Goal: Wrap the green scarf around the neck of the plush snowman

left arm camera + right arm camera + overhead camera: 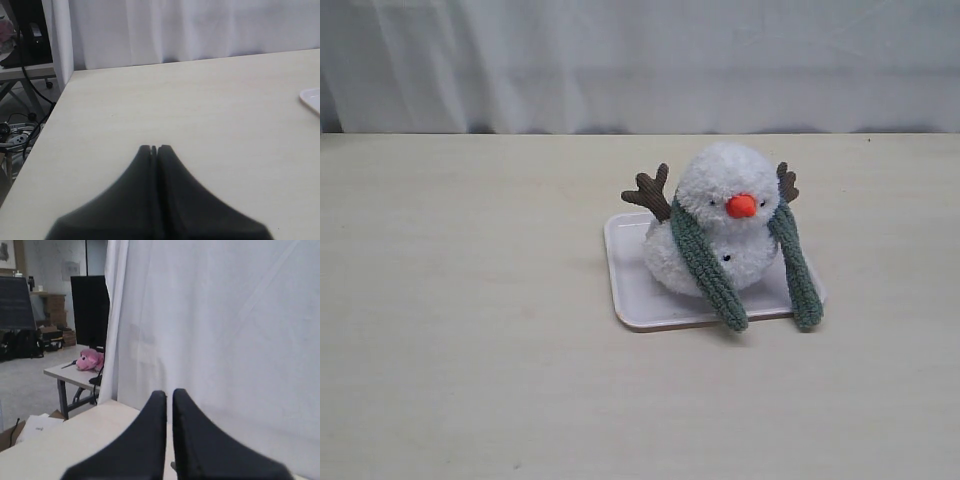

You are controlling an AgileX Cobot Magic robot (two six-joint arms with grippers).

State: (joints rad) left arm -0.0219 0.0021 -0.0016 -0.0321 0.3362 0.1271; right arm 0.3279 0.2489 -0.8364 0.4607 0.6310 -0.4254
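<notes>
Fluffy white plush snowman (725, 215) on a glossy white rounded-rectangle tray (630, 295), just off desk (470, 350) centre toward 3 o'clock. Orange cone nose; brown ribbed branch arms at 10 and 2 o'clock of the head. Ribbed, fuzzy grey-green scarf (703, 262) down both sides of the head, rounded ends hanging toward 6 o'clock, uncrossed, tips past the tray's front edge. Left end effector (154, 148) pressed together, empty, over pale wood-grain desk. Right end effector (169, 392) nearly shut, empty, facing a white curtain (225, 330).

No readable text, label, brand or number shows in any view.
</notes>
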